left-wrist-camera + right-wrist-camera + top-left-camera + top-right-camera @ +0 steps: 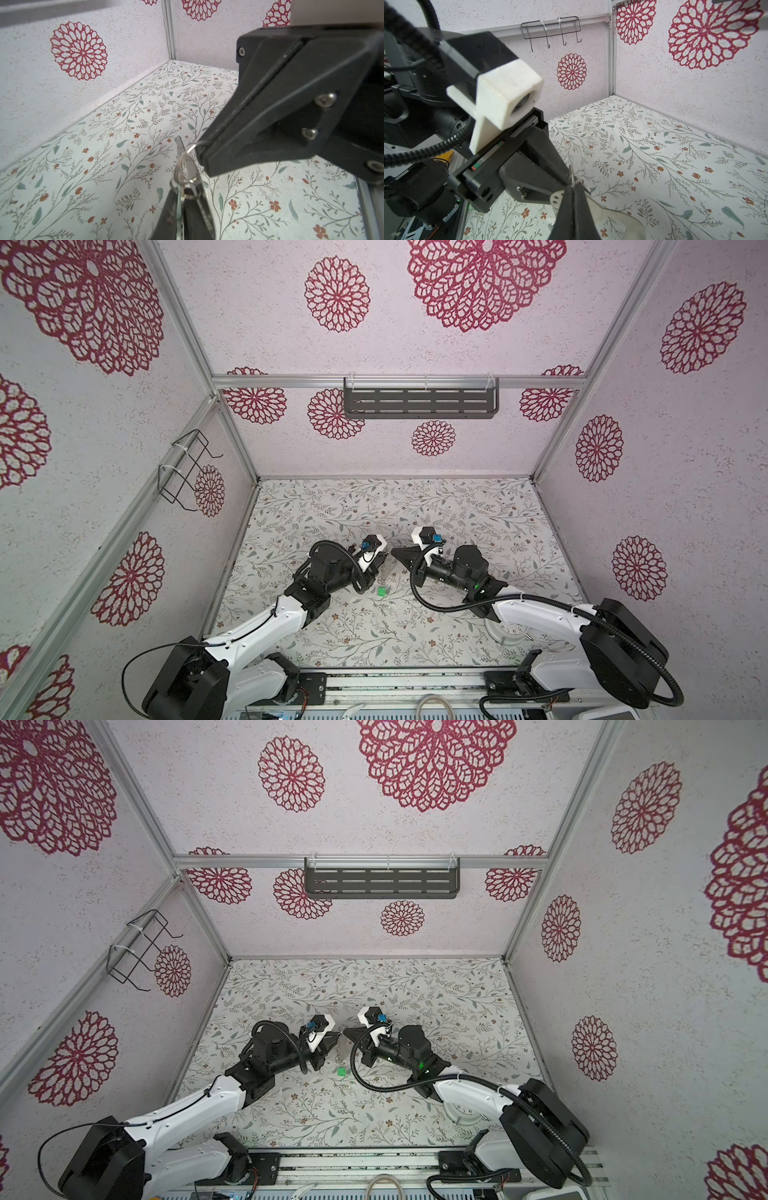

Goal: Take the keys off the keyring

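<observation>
My two grippers meet tip to tip above the middle of the table. The left gripper [384,560] [337,1039] [182,194] is shut on a small metal key [180,204] that carries thin wire rings [176,176]. Facing it, the right gripper [393,551] [345,1031] [572,187] is shut on a thin wire ring [190,148] linked to that bunch. A pale flat loop, the keyring [615,213], hangs just below the right fingers. The key with the green tag [381,591] [341,1071] looks to hang below the grippers, from the bunch.
A round white clock [509,632] [463,1112] lies at the front right, partly under the right arm. A dark slotted shelf [419,402] hangs on the back wall. A wire hook rack [189,468] sits on the left wall. Enclosure walls close in three sides.
</observation>
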`<state>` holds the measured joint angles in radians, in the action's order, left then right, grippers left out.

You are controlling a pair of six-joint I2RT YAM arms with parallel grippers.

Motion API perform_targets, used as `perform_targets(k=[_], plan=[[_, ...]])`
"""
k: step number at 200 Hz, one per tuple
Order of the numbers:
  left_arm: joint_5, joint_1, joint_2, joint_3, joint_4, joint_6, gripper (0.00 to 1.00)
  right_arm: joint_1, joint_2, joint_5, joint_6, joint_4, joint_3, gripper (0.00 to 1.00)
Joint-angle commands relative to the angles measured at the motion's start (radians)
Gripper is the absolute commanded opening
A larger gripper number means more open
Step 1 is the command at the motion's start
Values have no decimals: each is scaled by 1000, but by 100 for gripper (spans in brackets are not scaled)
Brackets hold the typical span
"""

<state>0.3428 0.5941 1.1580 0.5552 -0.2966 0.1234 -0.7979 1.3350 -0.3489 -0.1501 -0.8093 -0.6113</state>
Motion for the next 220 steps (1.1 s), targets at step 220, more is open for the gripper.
perform_targets(k=[220], plan=[[83,-8,111,165,196,139,0,-13,-171,119,447,176,-16,0]])
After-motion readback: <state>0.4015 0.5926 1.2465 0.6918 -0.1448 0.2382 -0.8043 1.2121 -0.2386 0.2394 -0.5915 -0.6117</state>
